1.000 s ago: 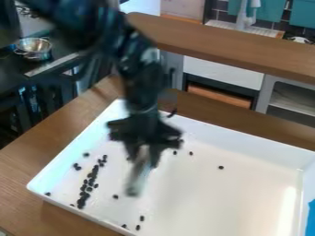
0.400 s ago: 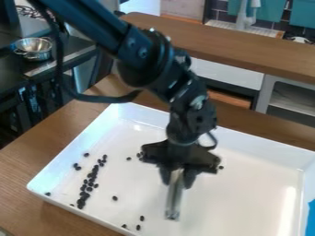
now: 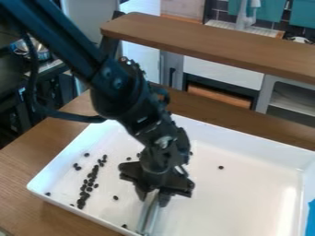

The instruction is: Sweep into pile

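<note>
Gripping thin pale tool w/ hand, closed on it, tip nr front of tray

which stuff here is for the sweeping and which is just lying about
For the sweeping:
- dark beans, partly gathered in a line, others scattered
- white tray under them
- pale strip, held in the gripper

Just lying about:
- metal bowl, upper left
- pale cloth, hanging at the back
- blue thing, right edge

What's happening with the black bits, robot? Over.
Gripper holding metal tool in white tray. Most black bits in strip, picture's left. Strays scattered. No obstacle seen.
</note>
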Robot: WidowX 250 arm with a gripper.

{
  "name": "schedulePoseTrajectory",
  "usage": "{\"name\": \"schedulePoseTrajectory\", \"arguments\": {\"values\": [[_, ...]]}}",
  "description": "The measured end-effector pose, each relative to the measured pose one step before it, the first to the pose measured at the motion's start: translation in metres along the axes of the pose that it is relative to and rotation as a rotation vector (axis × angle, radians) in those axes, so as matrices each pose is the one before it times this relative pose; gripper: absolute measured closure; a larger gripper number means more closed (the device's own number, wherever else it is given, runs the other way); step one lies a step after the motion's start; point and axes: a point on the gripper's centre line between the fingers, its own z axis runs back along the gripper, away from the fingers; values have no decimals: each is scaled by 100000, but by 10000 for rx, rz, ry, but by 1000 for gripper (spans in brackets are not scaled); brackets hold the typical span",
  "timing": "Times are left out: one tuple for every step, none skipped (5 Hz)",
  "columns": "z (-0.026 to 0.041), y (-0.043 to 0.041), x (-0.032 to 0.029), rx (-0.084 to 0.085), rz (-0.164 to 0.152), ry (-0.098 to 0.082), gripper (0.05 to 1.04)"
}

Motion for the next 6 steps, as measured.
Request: {"name": "schedulePoseTrajectory", "arguments": {"values": [[-890,394,205,197,-99,-485,710],[-238,199,237,-18,-175,-209,710],[-260,1153,219,22,-17,169,710],[-12,2521,-313,28,18,473,710],[736,2493,-14,-219,-195,353,710],[524,2270,244,-355,-243,-79,710]]}}
